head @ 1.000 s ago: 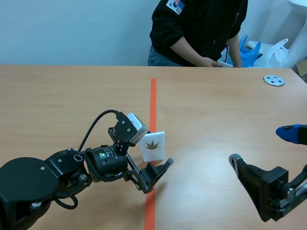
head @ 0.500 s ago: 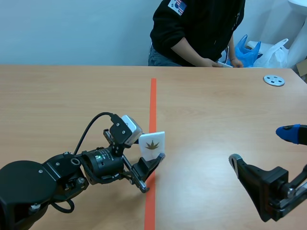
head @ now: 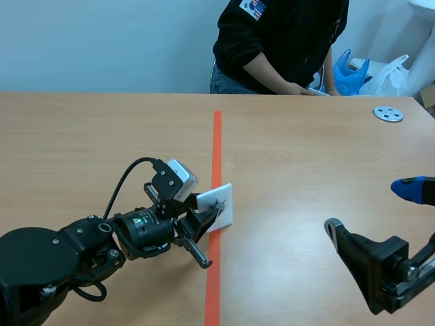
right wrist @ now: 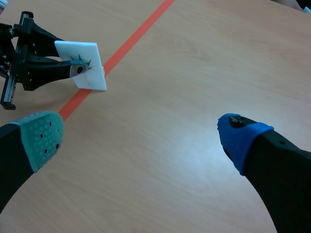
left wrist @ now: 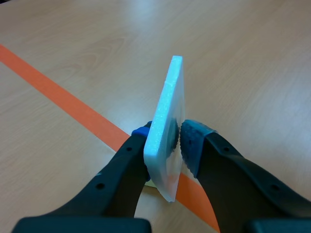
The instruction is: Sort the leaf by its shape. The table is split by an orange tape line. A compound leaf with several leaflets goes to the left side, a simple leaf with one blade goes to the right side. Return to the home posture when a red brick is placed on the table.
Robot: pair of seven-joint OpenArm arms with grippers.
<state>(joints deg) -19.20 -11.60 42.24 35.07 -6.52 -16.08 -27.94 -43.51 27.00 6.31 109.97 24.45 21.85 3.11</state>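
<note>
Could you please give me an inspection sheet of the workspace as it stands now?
Surface: wooden table, split by an orange tape line.
Job's things: white leaf card, tilted, over the tape line.
Clutter: round metal disc at the far right.
Grippers: left gripper shut on the leaf card; right gripper open, holding nothing.
Cables: black cable looping over the left arm.
Surroundings: a person across the table; blue bag and white bag beside them.
</note>
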